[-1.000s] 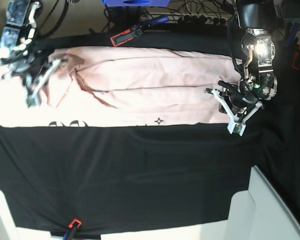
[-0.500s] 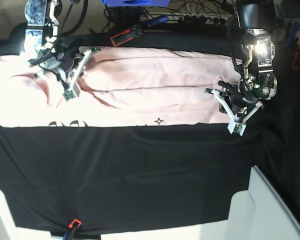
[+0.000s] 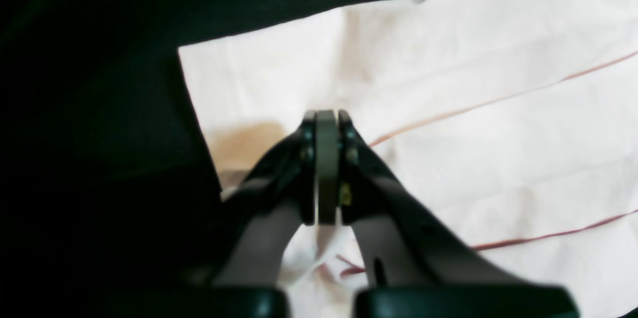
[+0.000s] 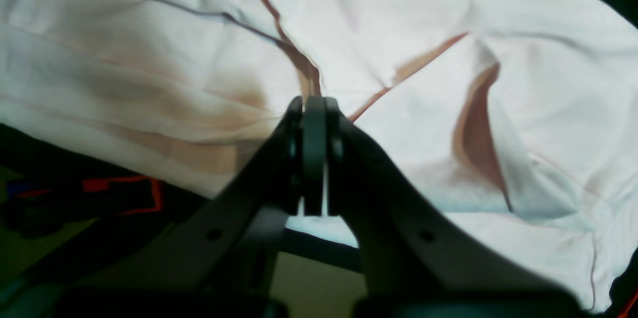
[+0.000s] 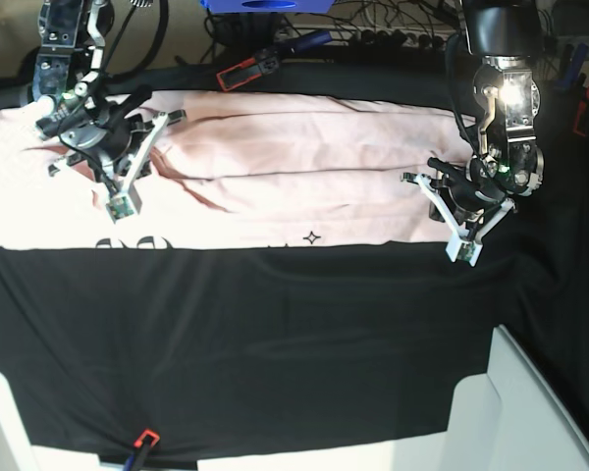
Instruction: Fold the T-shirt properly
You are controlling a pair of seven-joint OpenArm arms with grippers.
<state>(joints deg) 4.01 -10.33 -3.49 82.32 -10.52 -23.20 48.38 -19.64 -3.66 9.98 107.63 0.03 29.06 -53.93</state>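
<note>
T-shirt lies under both closed grippers: left gripper at its edge, right gripper seemingly pinching a fold.

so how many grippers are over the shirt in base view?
2. Right gripper is over the T-shirt near its left end; left gripper is at its right edge. Both are shut, with no fabric visibly held.

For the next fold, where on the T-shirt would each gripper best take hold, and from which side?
Probably the near long edge of the T-shirt, the straight one by the black print, at its two end corners. Come from the front, over the bare black cloth: that edge lies flat and unobstructed. Both the left gripper and right gripper are shut now.
</note>
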